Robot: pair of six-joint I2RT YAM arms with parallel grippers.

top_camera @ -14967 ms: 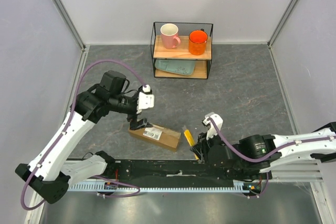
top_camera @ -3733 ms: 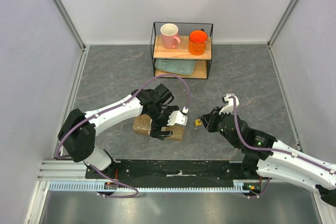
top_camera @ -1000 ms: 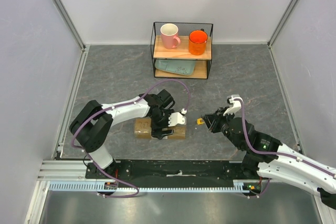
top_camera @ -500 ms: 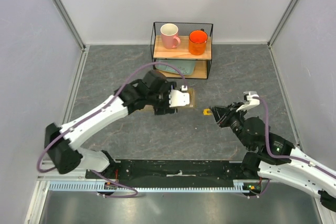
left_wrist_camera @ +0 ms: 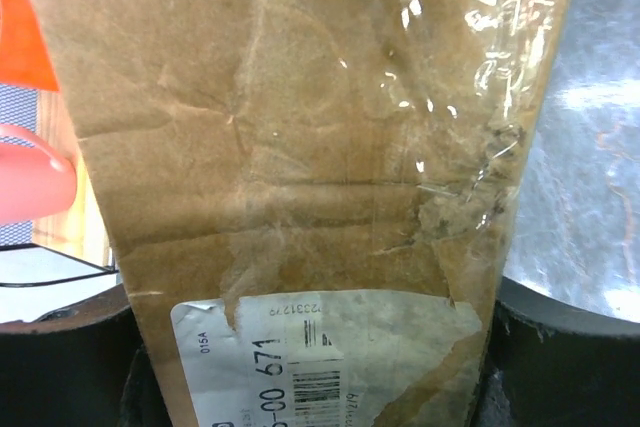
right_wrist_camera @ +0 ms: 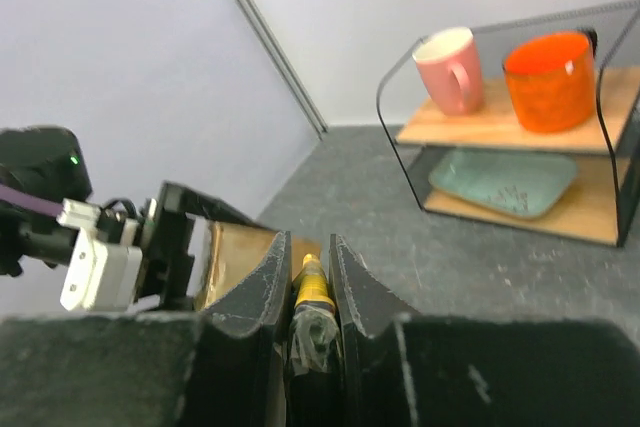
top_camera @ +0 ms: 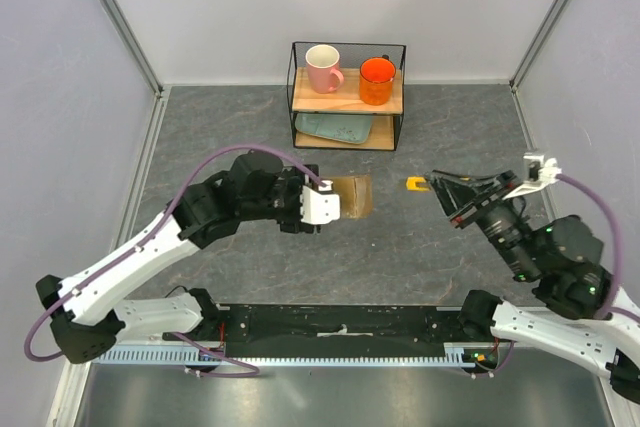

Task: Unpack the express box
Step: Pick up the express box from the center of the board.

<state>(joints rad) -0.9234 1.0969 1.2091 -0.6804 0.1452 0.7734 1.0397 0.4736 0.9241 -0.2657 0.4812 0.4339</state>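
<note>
Taped-shut express box (top_camera: 355, 197); pink mug (top_camera: 323, 68) on shelf (top_camera: 347, 103)

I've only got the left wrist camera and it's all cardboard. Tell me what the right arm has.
Observer: The right gripper is shut on a yellow knife.
Operator: Now tell me where that knife points.
Observer: Towards the box, from the right arm's side. A stretch of bare table separates them, so they are not touching.
Operator: Report whether the box is lifted.
Observer: It looks lifted. The left gripper holds it up on edge above the table.
</note>
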